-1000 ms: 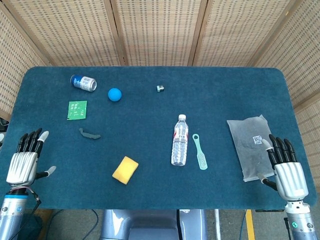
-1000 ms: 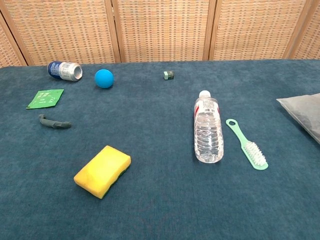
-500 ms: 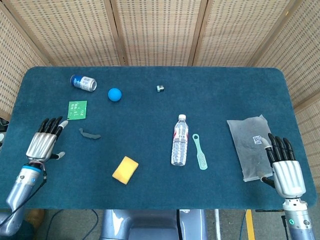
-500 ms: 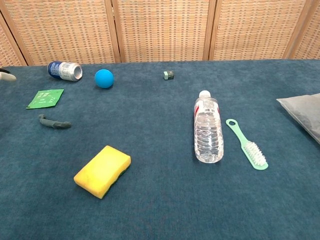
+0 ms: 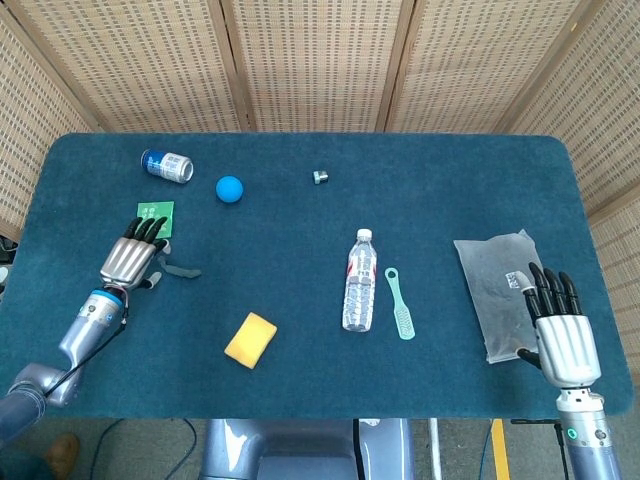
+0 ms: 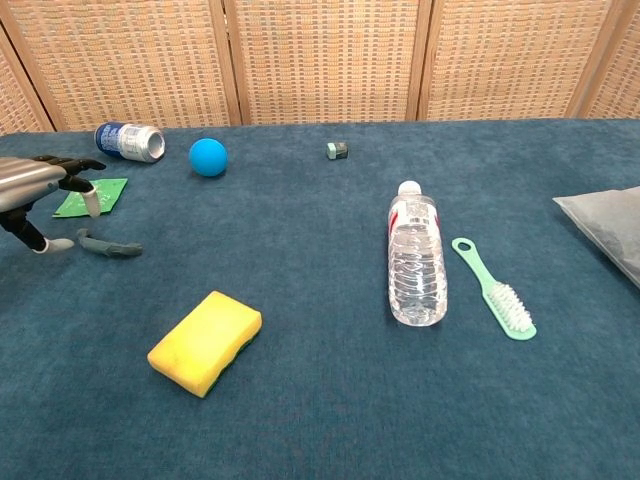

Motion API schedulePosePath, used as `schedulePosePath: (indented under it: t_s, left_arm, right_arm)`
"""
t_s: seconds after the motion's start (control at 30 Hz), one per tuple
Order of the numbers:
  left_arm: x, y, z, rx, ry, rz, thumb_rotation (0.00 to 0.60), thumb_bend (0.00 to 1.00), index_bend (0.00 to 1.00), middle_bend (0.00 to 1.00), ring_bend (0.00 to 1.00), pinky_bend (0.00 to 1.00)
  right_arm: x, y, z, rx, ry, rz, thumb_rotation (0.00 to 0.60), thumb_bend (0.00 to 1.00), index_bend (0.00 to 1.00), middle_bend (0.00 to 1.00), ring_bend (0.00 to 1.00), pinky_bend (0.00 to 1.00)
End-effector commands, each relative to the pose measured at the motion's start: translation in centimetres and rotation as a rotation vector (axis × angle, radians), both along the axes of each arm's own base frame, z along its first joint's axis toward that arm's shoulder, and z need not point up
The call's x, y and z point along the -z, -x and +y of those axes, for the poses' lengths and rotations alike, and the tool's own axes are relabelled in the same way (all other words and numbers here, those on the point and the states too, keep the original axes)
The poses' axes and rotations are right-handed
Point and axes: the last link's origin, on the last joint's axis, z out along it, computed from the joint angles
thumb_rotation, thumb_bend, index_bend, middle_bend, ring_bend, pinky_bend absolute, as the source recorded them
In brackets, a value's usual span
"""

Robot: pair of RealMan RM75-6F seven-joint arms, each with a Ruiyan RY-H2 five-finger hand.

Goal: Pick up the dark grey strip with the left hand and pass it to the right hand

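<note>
Dark grey strip [image 5: 180,268] lies on the blue cloth [image 5: 300,230] below the green packet [image 5: 155,212]. Left hand [image 5: 130,262] hovers just beside its left end, fingers spread, holding nothing. Right hand [image 5: 560,330] hovers open-fingered by the grey bag [image 5: 495,280].

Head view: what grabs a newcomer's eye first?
Probably the left hand, fingers apart, over the near-left of the table right beside the dark grey strip, not yet holding it. Next, the yellow sponge near the front and the clear bottle lying mid-table. The right hand hangs open at the far right by a grey bag.
</note>
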Motion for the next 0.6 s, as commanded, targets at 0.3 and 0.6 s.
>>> schedulePosePath:
  t_s: [0.3,0.6]
  left_arm:
    - [1.0,0.2,0.6,-0.021,0.01,0.014,0.6,0.33,0.41,0.0,0.0,0.0]
    - [1.2,-0.2,1.5,-0.045,0.0,-0.016,0.6,0.33,0.42,0.0,0.0,0.0]
  right_arm:
    - [0.0,0.2,-0.1,0.005,0.001,-0.004,0.6,0.0,0.0,0.0,0.0,0.0]
    - [-0.1,0.3,-0.1,0.009,0.005,-0.01,0.6,0.0,0.0,0.0,0.0,0.0]
